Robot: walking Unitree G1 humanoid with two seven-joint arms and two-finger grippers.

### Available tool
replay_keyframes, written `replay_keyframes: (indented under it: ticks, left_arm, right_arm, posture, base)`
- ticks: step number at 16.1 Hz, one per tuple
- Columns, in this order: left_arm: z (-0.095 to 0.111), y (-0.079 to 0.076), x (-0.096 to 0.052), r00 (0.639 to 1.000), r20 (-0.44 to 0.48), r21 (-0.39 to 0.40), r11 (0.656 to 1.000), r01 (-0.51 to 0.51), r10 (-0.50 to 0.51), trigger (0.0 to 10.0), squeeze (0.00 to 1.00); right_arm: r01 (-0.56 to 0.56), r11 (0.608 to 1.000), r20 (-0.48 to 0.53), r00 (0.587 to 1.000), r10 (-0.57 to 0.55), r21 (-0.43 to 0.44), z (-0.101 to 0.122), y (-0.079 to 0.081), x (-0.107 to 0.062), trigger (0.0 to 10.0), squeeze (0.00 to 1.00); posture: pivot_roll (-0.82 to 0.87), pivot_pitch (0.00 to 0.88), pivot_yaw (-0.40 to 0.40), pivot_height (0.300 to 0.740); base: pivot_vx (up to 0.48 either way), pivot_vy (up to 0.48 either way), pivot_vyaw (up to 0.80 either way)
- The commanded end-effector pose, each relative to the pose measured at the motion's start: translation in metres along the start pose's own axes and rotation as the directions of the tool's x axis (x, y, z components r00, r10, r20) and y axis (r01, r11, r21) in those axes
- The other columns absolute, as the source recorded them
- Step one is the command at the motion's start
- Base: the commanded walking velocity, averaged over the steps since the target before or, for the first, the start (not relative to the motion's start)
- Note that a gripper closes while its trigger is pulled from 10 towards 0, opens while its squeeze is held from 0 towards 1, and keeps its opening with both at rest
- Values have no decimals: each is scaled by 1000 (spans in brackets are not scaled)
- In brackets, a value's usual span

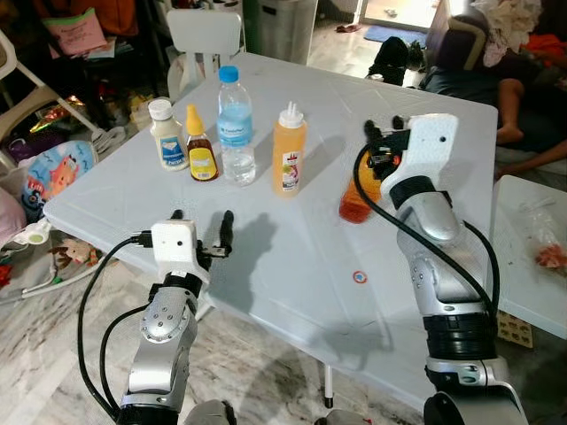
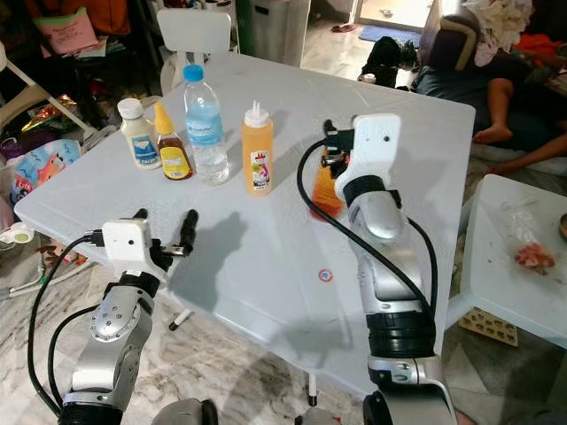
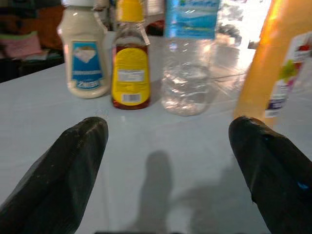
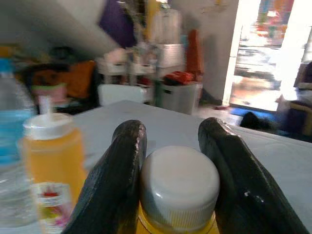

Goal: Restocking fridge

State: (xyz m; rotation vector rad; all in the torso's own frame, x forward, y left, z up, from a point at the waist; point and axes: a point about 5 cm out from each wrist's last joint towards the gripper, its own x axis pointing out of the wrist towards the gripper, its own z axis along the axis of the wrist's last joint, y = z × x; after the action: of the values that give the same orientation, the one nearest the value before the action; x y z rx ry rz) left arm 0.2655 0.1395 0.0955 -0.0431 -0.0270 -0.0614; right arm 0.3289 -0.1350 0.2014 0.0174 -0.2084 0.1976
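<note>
On the white desk (image 1: pixel 292 266), just right of the orange squeeze bottle (image 1: pixel 289 149), an orange bottle with a white cap (image 4: pixel 179 187) stands upright, long axis vertical, and the right gripper (image 4: pixel 178 170) has its fingers closed around that cap. The right wrist view shows this grip, while the head views hide it behind the wrist housing. Left of the squeeze bottle stand the water bottle (image 1: pixel 236 126), syrup bottle (image 1: pixel 201 147) and mayonnaise jar (image 1: pixel 166 135); the left gripper (image 1: pixel 202 232) hovers nearer the desk's front edge, fingers spread wide.
</note>
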Motion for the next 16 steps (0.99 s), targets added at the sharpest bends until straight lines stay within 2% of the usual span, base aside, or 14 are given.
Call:
replay_keyframes:
  ticks: [1,2,3,5,6,8,12,14,16]
  left_arm:
    - [-2,2,1,1000,-19,5,1000,-21,21,10000,0]
    - [-4,3,1,998,-44,-24,999,-40,39,10000,0]
    - [-6,4,1,997,-58,-47,998,-49,47,10000,0]
    - [-8,5,4,995,-69,-39,997,-74,71,10000,0]
    - [-7,3,5,996,-74,-51,997,-63,59,10000,0]
    - [-7,1,5,996,-79,-54,997,-53,49,10000,0]
    - [-9,0,6,993,-105,-79,994,-71,62,10000,0]
    - [-10,-1,6,991,-119,-90,993,-74,63,10000,0]
    - [-10,-1,6,991,-120,-96,993,-69,57,10000,0]
  right_arm:
    - [-51,998,-43,998,53,42,-9,8,-2,10000,0]
    - [-120,990,-63,990,125,68,-18,23,-15,10000,0]
    - [-151,983,-81,984,159,102,-24,28,-22,10000,0]
    - [-92,992,-108,989,101,87,-38,25,-31,10000,0]
    - [-61,997,-146,987,68,52,-45,24,-32,10000,0]
    - [-19,999,-145,989,13,-41,-44,22,-31,10000,0]
    - [-24,999,-140,990,30,48,-45,15,-33,10000,0]
    - [10,995,-190,982,9,99,-53,10,-35,10000,0]
    - [22,997,-193,981,-7,75,-54,8,-35,10000,0]
  posture:
    - [-23,24,-6,740]
    - [-23,30,-9,740]
    - [-25,27,-12,740]
    - [-23,23,-12,740]
    - [-24,20,-13,740]
    - [-31,17,-14,740]
    - [-34,18,-17,740]
    - [-34,18,-19,740]
    - [-33,18,-20,740]
  base:
    - [0,0,0]
    - [0,0,0]
    - [0,0,0]
    - [0,0,0]
    - [0,0,0]
    - [0,266,0]
    - [0,66,0]
    - [-334,0,0]
    - [-347,0,0]
